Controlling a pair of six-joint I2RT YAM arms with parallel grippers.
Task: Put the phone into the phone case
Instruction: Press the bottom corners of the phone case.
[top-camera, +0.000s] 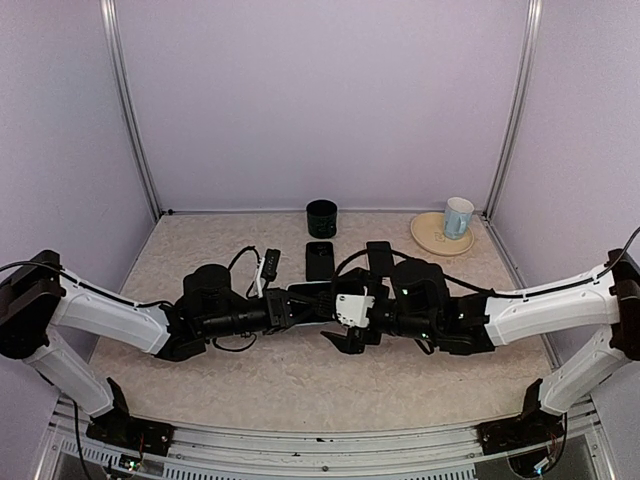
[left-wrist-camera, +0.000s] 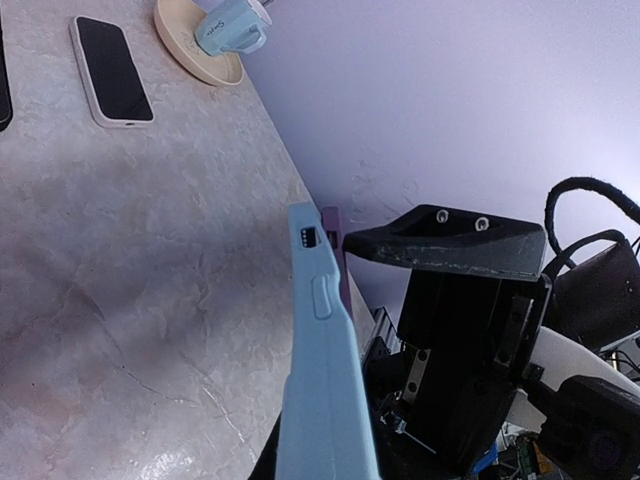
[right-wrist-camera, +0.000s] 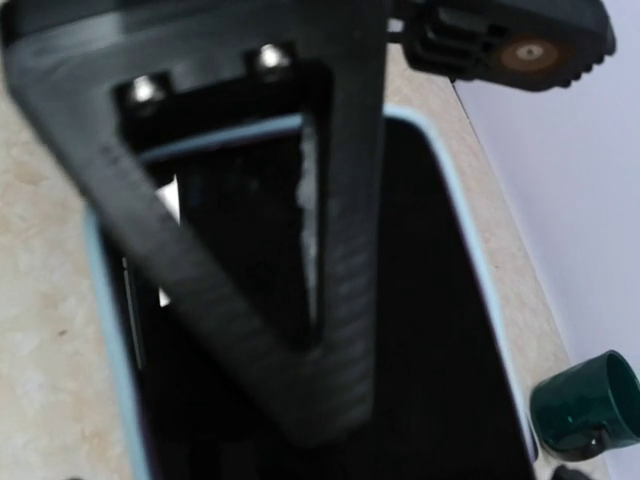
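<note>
From the top view, your two arms meet over the middle of the table (top-camera: 200, 380). The left gripper (top-camera: 322, 303) reaches in from the left, clenched on the pale phone case (top-camera: 352, 308), which it holds up off the surface. The right gripper (top-camera: 350, 336) sits over the right end of the case with its jaws spread wide, grasping nothing. Behind them you have a dark cup (top-camera: 322, 218), two spare handsets (top-camera: 319, 260) lying flat, and a plate (top-camera: 428, 238) carrying a light blue cup (top-camera: 458, 216) at the far right. In your left wrist view, the phone case (left-wrist-camera: 322, 400) rises edge-on from the bottom of the frame, clear of the table. A thin purple edge (left-wrist-camera: 333, 245) shows just behind its top end. One black finger (left-wrist-camera: 445, 242) of the right gripper stands near that end, and you cannot tell from here whether it touches. In your right wrist view, that finger (right-wrist-camera: 335, 300) crosses the frame over the case. The phone (right-wrist-camera: 430, 340) lies inside, its dark screen filling the light blue rim (right-wrist-camera: 478, 262), and the dark cup (right-wrist-camera: 588, 402) shows at the lower right.
</note>
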